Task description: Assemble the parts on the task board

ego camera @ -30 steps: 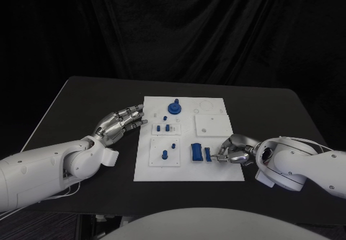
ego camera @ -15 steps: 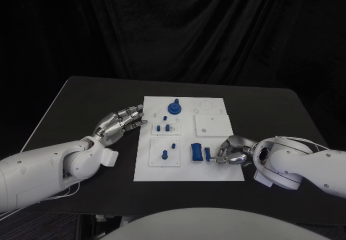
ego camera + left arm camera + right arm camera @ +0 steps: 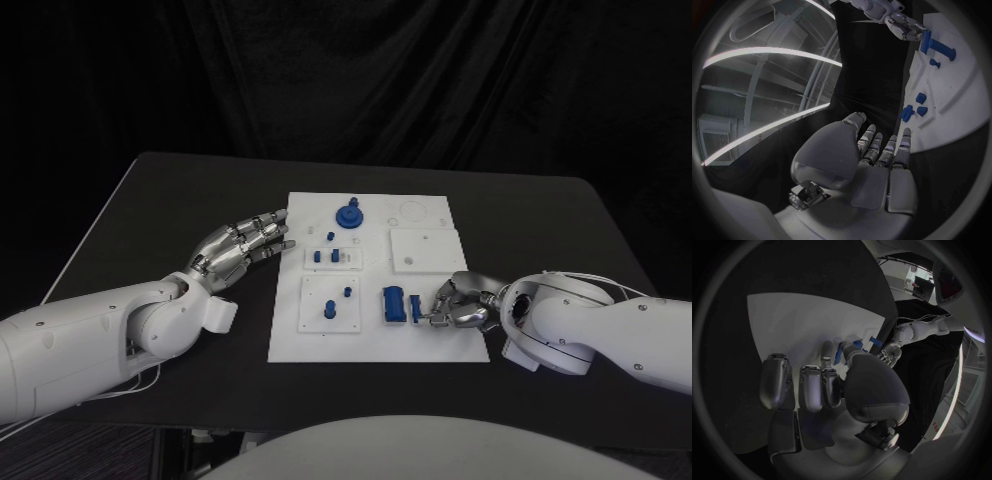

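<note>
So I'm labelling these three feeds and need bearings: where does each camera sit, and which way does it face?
Head view: on the robot's head, looking down at the task board; both white arms come in, left hand and right hand.
Left wrist view: behind the left hand, facing along the board.
Right wrist view: behind the right hand, facing across the board.
Shared: both wrist views also show the opposite hand, across the board.
</note>
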{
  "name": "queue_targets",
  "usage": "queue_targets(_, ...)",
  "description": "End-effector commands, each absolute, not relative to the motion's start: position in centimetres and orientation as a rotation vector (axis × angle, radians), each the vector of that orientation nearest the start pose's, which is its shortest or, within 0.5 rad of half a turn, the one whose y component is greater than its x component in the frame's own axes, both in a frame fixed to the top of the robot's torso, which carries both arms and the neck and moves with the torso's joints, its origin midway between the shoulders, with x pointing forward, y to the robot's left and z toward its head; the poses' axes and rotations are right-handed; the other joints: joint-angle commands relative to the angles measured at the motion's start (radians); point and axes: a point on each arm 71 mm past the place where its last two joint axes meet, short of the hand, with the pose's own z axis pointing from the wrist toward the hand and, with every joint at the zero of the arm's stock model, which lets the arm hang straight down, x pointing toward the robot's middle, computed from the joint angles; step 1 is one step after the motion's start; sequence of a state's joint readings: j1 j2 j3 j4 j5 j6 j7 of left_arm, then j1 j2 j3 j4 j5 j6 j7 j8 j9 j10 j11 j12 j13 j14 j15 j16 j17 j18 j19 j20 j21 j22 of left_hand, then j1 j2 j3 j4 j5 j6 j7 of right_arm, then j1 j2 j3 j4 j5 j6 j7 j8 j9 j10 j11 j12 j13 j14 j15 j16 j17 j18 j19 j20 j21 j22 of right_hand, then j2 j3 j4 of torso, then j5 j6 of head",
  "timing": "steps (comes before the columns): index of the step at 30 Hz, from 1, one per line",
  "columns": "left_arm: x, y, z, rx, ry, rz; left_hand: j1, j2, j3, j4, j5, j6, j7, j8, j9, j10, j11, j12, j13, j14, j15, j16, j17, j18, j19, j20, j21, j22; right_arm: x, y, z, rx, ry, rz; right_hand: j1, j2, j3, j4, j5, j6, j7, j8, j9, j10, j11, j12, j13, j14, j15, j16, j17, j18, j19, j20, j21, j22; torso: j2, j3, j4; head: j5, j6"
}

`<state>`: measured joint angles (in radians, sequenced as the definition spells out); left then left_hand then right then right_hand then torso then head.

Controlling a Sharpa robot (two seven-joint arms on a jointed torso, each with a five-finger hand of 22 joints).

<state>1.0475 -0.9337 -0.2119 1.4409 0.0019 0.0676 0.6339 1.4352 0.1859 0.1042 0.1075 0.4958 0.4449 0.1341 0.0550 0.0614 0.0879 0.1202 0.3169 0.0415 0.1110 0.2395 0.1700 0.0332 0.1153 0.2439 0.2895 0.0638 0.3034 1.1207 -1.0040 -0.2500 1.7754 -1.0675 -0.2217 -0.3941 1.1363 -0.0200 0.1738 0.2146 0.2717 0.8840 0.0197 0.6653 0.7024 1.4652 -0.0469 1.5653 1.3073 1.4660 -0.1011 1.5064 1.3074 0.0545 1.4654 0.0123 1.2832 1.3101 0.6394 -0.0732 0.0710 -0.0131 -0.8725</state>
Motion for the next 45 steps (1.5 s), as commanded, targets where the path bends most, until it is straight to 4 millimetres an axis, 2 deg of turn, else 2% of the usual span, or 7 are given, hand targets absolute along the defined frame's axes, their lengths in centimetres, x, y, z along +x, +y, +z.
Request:
queue_targets(1,42.7,26.6,-29.2,-1.181,1.525,-1.764,-0.009,0.003,0.004,0.0,0.004,-0.008,-0.002,0.002,-0.001,-0.002,0.006,0.004,0.001,-0.003,0.002,0.003,0.0,-0.011,0.005,0.002,0.004,-0.001,37.4,-22.7,-29.4,0.294,2.311,0.529,0.024,-0.006,0.003,-0.017,0.009,-0.002,-0.007,0.009,0.005,0.106,-0.007,0.005,0.263,0.082,-0.01,-0.005,0.149,0.013,0.009,-0.011,-0.004,0.172,0.0,-0.0002,0.0002,0.0,0.0)
queue_targets(9,42.7,26.6,-29.2,-1.181,1.525,-1.764,-0.009,0.003,0.004,0.0,0.004,-0.008,-0.002,0.002,-0.001,-0.002,0.006,0.004,0.001,-0.003,0.002,0.003,0.0,-0.011,0.005,0.002,0.004,-0.001,37.2,-22.5,-29.4,0.277,2.317,0.539,0.06,-0.026,-0.001,-0.049,-0.014,-0.011,-0.008,0.019,0.011,0.106,-0.008,0.005,0.263,0.081,-0.012,-0.006,0.147,0.012,0.009,-0.013,-0.005,0.172,0.0,-0.0005,-0.0002,-0.003,0.0)
queue_targets(22,42.4,27.0,-28.8,-1.167,1.48,-1.762,-0.009,-0.004,0.025,-0.006,0.019,0.013,0.003,0.008,0.002,0.01,0.015,0.025,0.003,0.005,0.009,0.017,0.003,-0.012,0.01,0.003,0.005,-0.001,37.0,-22.7,-28.2,0.301,2.19,0.642,0.033,-0.046,-0.091,-0.036,-0.216,-0.004,-0.005,0.061,0.031,0.106,-0.006,0.005,0.263,0.079,-0.009,-0.013,0.137,0.013,0.009,-0.011,-0.01,0.171,-0.004,0.0,-0.0035,-0.009,0.0)
queue_targets(31,41.9,27.2,-28.1,-1.151,1.43,-1.756,-0.015,-0.026,0.065,-0.012,0.055,0.065,0.015,0.021,0.009,0.053,0.043,0.078,0.009,0.033,0.023,0.059,0.008,-0.022,0.023,0.003,0.01,-0.005,38.4,-23.1,-24.7,0.417,1.97,0.844,0.026,-0.028,-0.171,0.002,-0.216,-0.03,0.0,0.085,0.045,0.021,0.001,-0.042,0.165,0.033,-0.001,-0.117,-0.007,0.049,-0.065,-0.003,-0.207,0.11,-0.005,-0.0005,-0.0078,-0.011,0.0)
queue_targets(35,41.8,27.2,-27.5,-1.134,1.41,-1.759,-0.016,-0.029,0.074,-0.013,0.058,0.085,0.017,0.027,0.012,0.064,0.051,0.089,0.01,0.038,0.024,0.067,0.009,-0.023,0.018,0.002,0.008,-0.012,39.5,-22.7,-23.2,0.5,1.865,1.008,0.076,0.03,-0.185,0.049,-0.078,-0.116,0.053,-0.007,-0.034,-0.308,0.054,-0.254,-0.165,-0.183,0.05,-0.453,-0.407,0.12,-0.297,0.039,-0.699,-0.056,-0.018,-0.0011,-0.0125,-0.008,0.0)
queue_targets(41,42.1,26.7,-26.8,-1.106,1.39,-1.779,-0.021,-0.034,0.095,-0.008,0.061,0.113,0.024,0.036,0.015,0.08,0.058,0.094,0.01,0.038,0.02,0.072,0.008,-0.02,-0.036,-0.002,-0.013,-0.06,41.0,-22.7,-22.3,0.576,1.725,1.183,0.169,0.044,-0.191,0.073,0.036,-0.169,0.132,-0.12,-0.187,-0.753,0.146,-0.606,-0.563,-0.485,0.148,-0.755,-0.689,0.11,-0.465,0.128,-0.943,-0.213,-0.05,0.0047,-0.0265,0.006,0.0)
queue_targets(45,42.3,26.4,-26.8,-1.096,1.384,-1.791,-0.026,-0.038,0.111,0.001,0.059,0.112,0.026,0.036,0.013,0.07,0.054,0.073,0.007,0.015,0.009,0.048,0.004,-0.012,-0.081,-0.005,-0.027,-0.099,41.8,-22.9,-22.2,0.616,1.681,1.267,0.204,0.051,-0.203,0.073,0.049,-0.271,0.21,-0.175,-0.271,-0.979,0.254,-0.822,-0.734,-0.803,0.277,-0.961,-0.848,0.064,-0.684,0.209,-1.169,-0.378,-0.072,0.0085,-0.0363,0.011,0.0)
